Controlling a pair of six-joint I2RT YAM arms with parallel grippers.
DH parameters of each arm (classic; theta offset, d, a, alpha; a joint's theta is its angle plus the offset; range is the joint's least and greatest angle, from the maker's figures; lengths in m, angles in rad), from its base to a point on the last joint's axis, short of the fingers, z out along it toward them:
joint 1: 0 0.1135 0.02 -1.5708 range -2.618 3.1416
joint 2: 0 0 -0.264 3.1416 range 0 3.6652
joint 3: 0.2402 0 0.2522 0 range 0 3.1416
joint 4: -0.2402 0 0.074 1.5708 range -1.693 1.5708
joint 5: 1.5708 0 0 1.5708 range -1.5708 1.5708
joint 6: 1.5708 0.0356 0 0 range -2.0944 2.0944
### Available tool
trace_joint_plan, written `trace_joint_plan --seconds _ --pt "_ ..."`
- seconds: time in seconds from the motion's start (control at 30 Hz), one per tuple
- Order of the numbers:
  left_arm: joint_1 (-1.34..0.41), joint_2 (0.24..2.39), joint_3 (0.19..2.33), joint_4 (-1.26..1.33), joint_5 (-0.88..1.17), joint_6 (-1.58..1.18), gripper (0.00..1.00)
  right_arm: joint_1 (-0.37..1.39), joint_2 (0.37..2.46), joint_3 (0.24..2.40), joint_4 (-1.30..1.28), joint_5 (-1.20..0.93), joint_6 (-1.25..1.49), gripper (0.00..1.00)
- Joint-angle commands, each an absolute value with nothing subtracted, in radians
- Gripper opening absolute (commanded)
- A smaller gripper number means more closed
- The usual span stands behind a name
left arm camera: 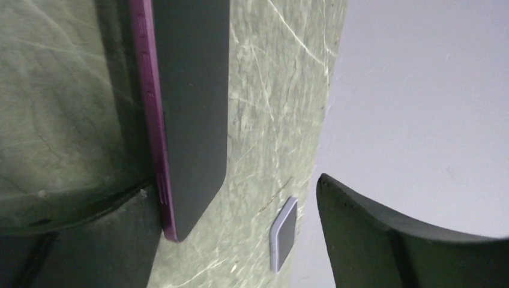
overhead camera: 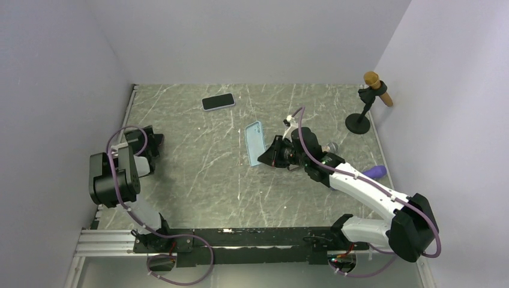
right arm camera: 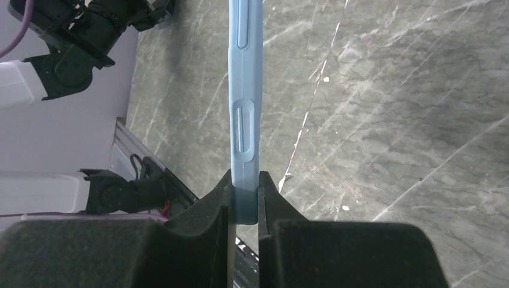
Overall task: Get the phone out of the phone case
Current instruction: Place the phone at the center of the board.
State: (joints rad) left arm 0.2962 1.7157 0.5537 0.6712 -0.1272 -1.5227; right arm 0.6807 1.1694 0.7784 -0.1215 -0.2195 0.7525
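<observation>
Two end effectors were over the grey-veined worktop [overhead camera: 198, 186]. Far to the left of the phone case [overhead camera: 255, 143], the left end effector [overhead camera: 150, 144] had its jaws spread wide. Its wrist view showed the phone [left arm camera: 192, 108], a dark slab with a purple side edge, standing between the fingers, close beside one finger [left arm camera: 90, 240] and well apart from the other, so nothing clamped it. Up and left of the case, near the far wall, a second dark slab [overhead camera: 218, 102] with a pale rim lay flat. The light blue case itself was tilted, showing its hollow pale face to the top camera; whether it touched the worktop could not be told. At its near end the right end effector [overhead camera: 264, 159] was clamped tight on it, one pad [right arm camera: 204, 210] on either side of the thin blue edge. Right of the case stood a black microphone stand [overhead camera: 360, 120] and, nearer the arms, a purple object [overhead camera: 376, 172].
</observation>
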Motion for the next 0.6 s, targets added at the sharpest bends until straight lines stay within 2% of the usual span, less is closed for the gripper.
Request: trace_joint_plan --seconds 0.0,0.1,0.33,0.43,0.57 --pt "0.305 1.638 0.563 0.514 -0.151 -1.498 0.99 0.682 1.137 0.768 -0.021 -0.246 0.758 0.0" --pt "0.308 1.57 0.576 0.415 -0.136 -1.478 0.99 0.683 1.136 0.765 -0.015 -0.248 0.747 0.0" --pt "0.307 1.378 0.677 -0.03 -0.015 -1.5 1.0 0.674 1.149 0.77 -0.007 -0.237 0.723 0.0" --pt "0.298 1.297 0.685 -0.076 0.027 -1.484 0.99 0.667 1.172 0.775 -0.004 -0.254 0.719 0.0" --pt "0.197 1.207 0.811 -0.126 0.012 -1.205 1.0 0.66 1.206 0.77 0.023 -0.251 0.727 0.0"
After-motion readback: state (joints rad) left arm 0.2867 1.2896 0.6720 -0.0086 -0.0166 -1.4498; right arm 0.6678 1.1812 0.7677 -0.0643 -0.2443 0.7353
